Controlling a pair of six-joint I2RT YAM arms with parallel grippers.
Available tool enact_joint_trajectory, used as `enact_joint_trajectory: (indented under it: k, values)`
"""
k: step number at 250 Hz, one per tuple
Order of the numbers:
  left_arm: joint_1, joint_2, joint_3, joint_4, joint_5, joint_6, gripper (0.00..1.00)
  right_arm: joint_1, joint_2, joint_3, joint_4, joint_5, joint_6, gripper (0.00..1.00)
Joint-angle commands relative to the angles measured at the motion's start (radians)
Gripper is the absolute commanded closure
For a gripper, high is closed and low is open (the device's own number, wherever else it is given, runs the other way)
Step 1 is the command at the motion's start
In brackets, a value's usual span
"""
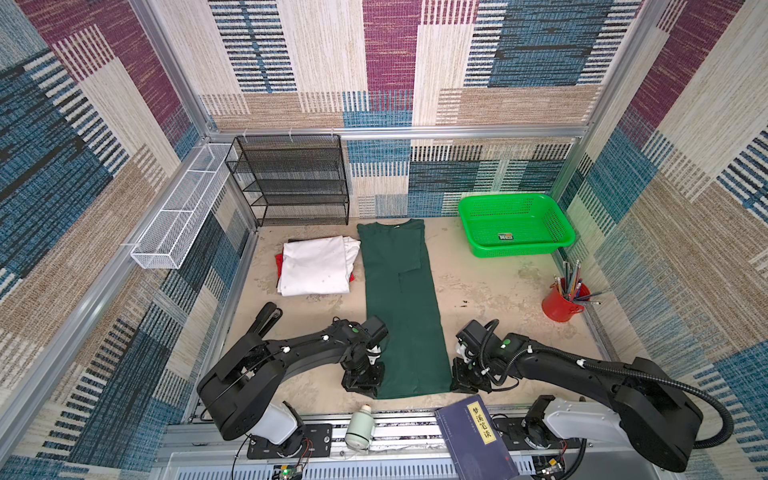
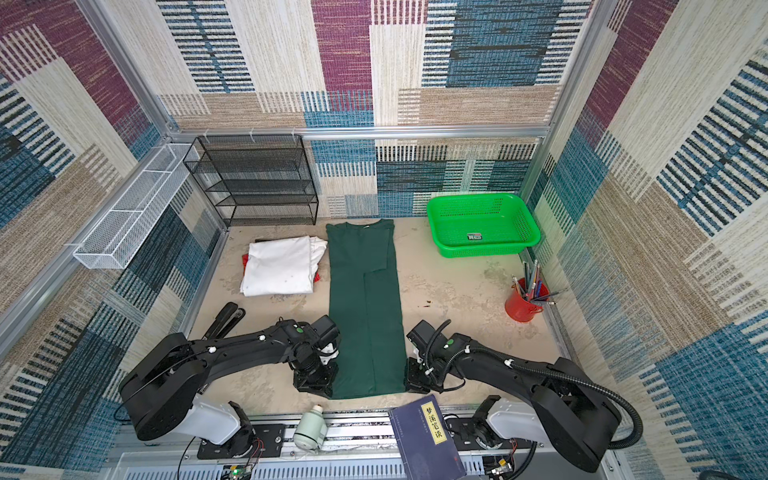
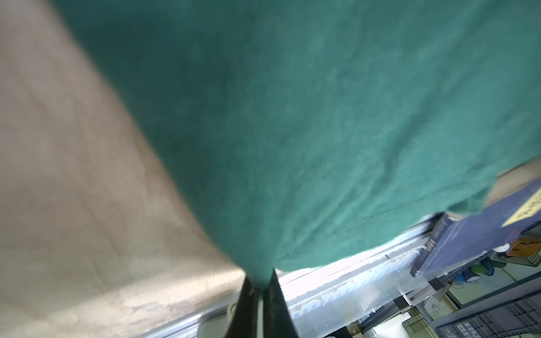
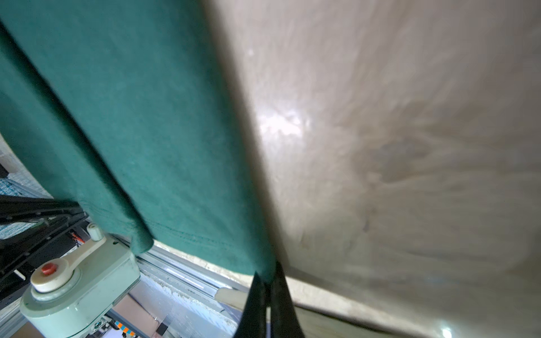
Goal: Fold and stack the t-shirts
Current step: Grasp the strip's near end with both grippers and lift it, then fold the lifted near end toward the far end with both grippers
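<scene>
Pinching both hem corners: left gripper and right gripper are each clamped tight on the dark green t-shirt, 1 corner apiece, at the worktop's near edge. Looks like the hem-to-collar fold is next. Lift both corners level and in sync, keep the hem taut, carry it straight toward the far edge, and lay it square. Uneven travel would skew the strip. The shirt lies mid-worktop as a narrow strip with sleeves tucked in, long axis near-to-far, collar at the far edge. The folded white t-shirt on the red t-shirt sits just beside it, toward the far-left corner.
</scene>
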Motion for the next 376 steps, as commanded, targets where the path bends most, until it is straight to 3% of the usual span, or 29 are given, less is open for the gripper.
enact_joint_trajectory:
  k: [1, 66, 137, 248, 376]
  values:
    - [0.0, -0.044, -0.007, -0.009, -0.005, -0.012, 1.0, 0.001, -0.052, 0.003, -0.012, 0.014, 0.03, 1.0]
    - [0.001, -0.232, 0.006, -0.081, -0.043, 0.001, 1.0, 0.001, -0.199, 0.045, -0.054, 0.005, 0.086, 1.0]
    - [0.009, -0.346, 0.092, -0.165, -0.197, 0.022, 1.0, 0.001, -0.207, 0.189, -0.149, 0.135, 0.111, 1.0]
    - [0.108, -0.264, 0.267, -0.193, -0.276, 0.124, 1.0, -0.032, -0.134, 0.344, -0.101, 0.303, 0.08, 1.0]
    - [0.311, -0.029, 0.483, -0.162, -0.231, 0.296, 1.0, -0.188, 0.119, 0.508, 0.041, 0.29, -0.12, 1.0]
